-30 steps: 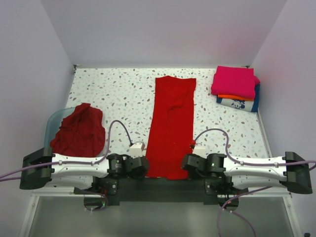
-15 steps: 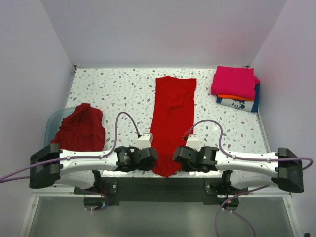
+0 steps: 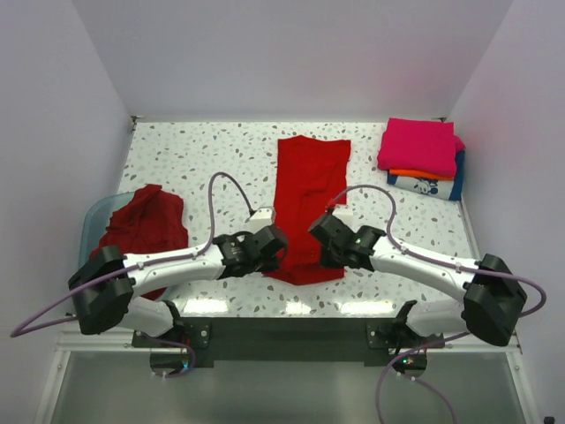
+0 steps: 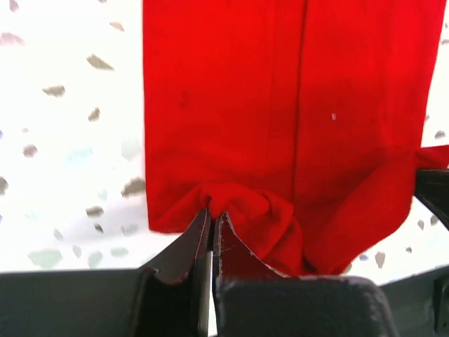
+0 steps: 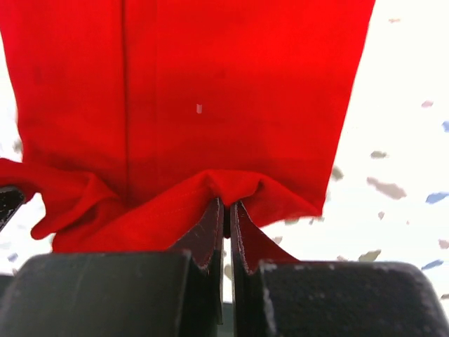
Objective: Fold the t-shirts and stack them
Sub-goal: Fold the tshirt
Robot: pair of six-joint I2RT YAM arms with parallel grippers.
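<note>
Left hand and right hand each pinch a near hem corner of the red t-shirt (held above the desk), likely to fold it over

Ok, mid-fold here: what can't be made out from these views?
Top view: near hem of the red t-shirt, under the left end effector and right end effector.
Wrist views: its far end, cut by the top edge.
Top view: shirt count under the magenta shirt; only edges of the orange shirt and white-and-blue shirt show.
Top view: most of the teal tub, covered by the dark red shirt.
</note>
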